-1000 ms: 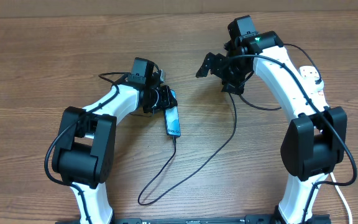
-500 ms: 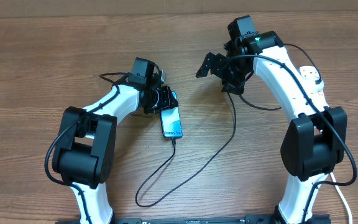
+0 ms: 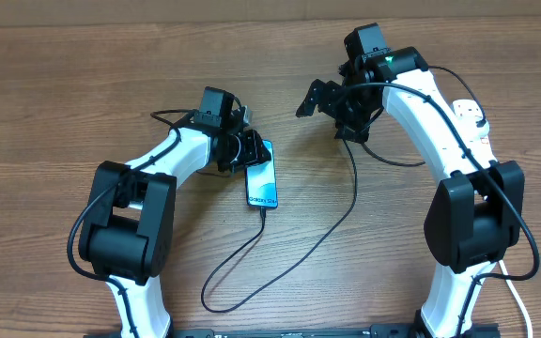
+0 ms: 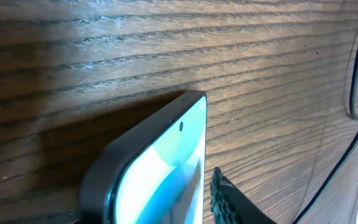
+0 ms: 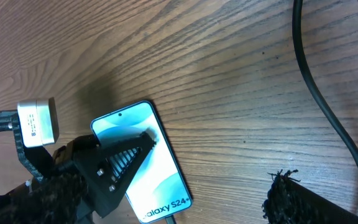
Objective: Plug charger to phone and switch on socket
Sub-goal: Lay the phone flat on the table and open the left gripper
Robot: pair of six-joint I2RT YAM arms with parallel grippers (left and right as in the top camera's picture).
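The phone [image 3: 262,180] lies screen-up on the wood, left of centre. The charger [image 3: 242,263] is a thin black cable whose tip meets the phone's bottom edge [image 3: 264,208]. It loops toward the front edge, then runs up to the right. My left gripper [image 3: 249,150] is open at the phone's top left. One finger [image 4: 229,205] stands just off the phone [image 4: 160,174] with a strip of wood between them. My right gripper [image 3: 325,111] hangs open, apart from the phone [image 5: 160,180], holding nothing. The white socket [image 3: 474,115] is mostly hidden behind my right arm.
A thick black cable [image 5: 328,112] hangs close to the right wrist camera. Thin black cable [image 4: 355,74] runs past the phone's far side. A white cord [image 3: 519,300] trails off at the front right. Bare wood surrounds the phone.
The phone is still screen up. My left jaws have widened off it. The right arm has not moved.
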